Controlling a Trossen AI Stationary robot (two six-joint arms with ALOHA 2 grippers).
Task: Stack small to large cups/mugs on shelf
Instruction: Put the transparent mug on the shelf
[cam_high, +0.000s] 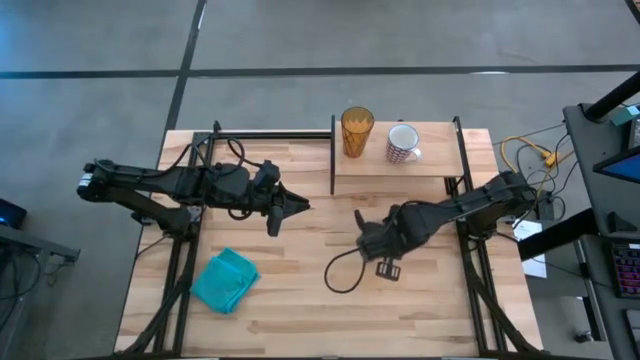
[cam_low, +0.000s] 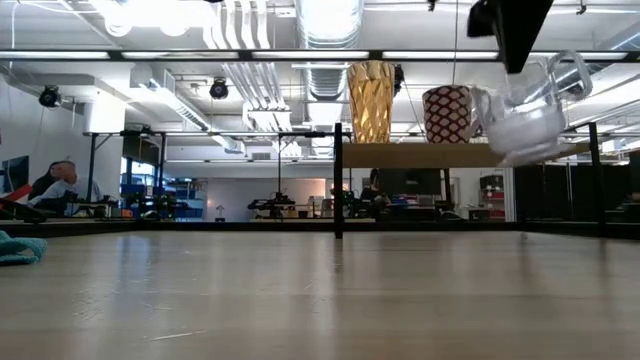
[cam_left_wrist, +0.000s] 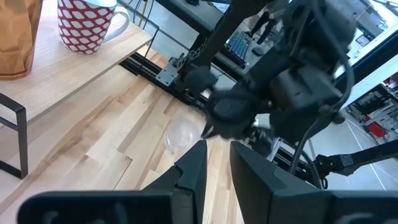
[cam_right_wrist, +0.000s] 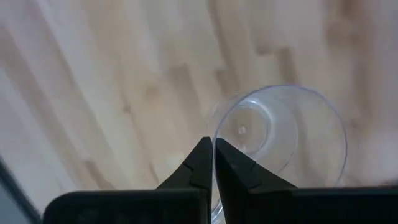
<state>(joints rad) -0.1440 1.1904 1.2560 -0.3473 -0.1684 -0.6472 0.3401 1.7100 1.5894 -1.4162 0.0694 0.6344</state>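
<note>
From the high view, I have the right claw (cam_high: 372, 238) low over the middle of the table (cam_high: 300, 310), in front of the shelf (cam_high: 395, 168), where the amber tumbler (cam_high: 356, 130) and the white mug (cam_high: 402, 143) already stand side by side. The left claw (cam_high: 300, 205) waits to the left, pointing toward the middle, with the teal cloth (cam_high: 225, 280) nearer me on that side. I cannot make out the glass itself from up here.

In the low view the small clear cup (cam_low: 525, 115) hangs tilted in the air at the right, about level with the shelf board (cam_low: 440, 155) and clear of the table. My worry here is the tilt: held so, it could swing into the mug (cam_low: 447, 113) or the shelf edge on the way in.

From the left wrist view the left claw (cam_left_wrist: 216, 163) has its fingers only slightly parted and nothing between them. The clear cup (cam_left_wrist: 181, 134) shows as a faint shape under the right arm.

In the right wrist view the right claw (cam_right_wrist: 213, 163) is pinched nearly closed on the rim of the cup (cam_right_wrist: 280, 134), one finger inside and one outside. That is a thin grip on smooth glass; I judge it could slip or twist if I move fast, and the cup would drop to the table.
</note>
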